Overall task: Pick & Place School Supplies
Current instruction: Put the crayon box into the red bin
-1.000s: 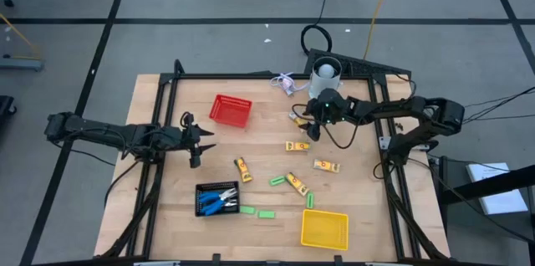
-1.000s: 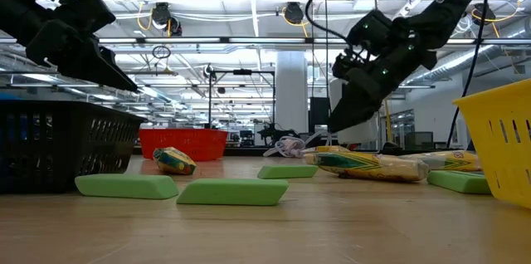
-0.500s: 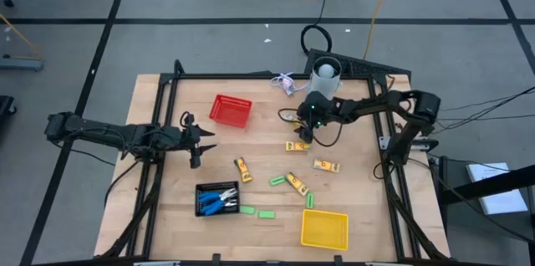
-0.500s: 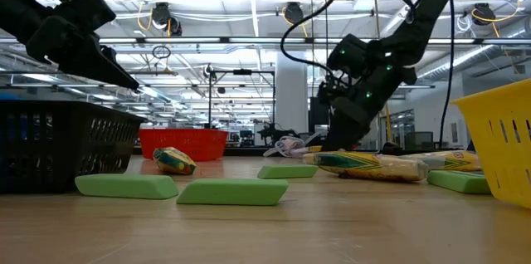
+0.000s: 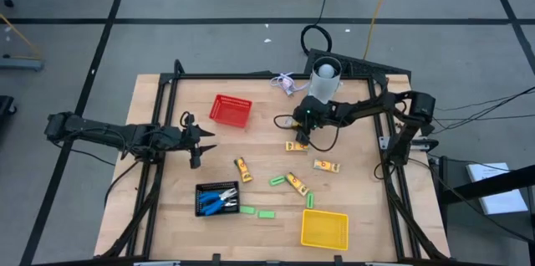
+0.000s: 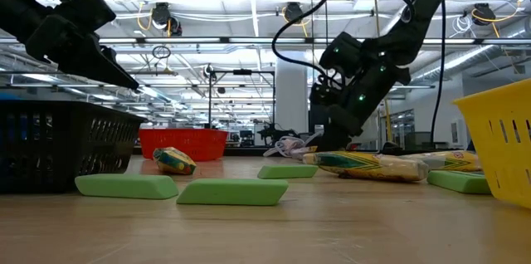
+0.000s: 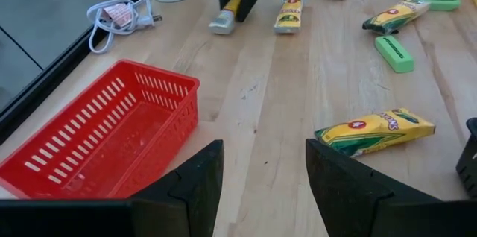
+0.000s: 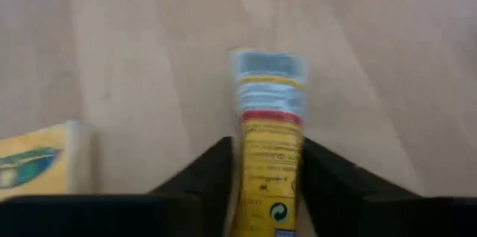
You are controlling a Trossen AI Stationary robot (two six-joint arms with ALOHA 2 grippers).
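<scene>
Wooden tabletop (image 5: 251,136) fills the scene, with a red basket (image 5: 230,110) far left, a black basket (image 5: 216,199) holding blue-handled scissors (image 5: 219,202) near left, and a yellow basket (image 5: 324,228) near right. Crayon boxes (image 5: 242,169) and green erasers (image 5: 266,213) lie scattered between them. Right gripper (image 8: 264,174) sits low at the far side, its fingers (image 8: 205,177) closed against a yellow crayon box (image 8: 267,147) lying on the wood. Left gripper (image 7: 261,174) hovers at the left, fingers apart and holding nothing, just short of the red basket.
</scene>
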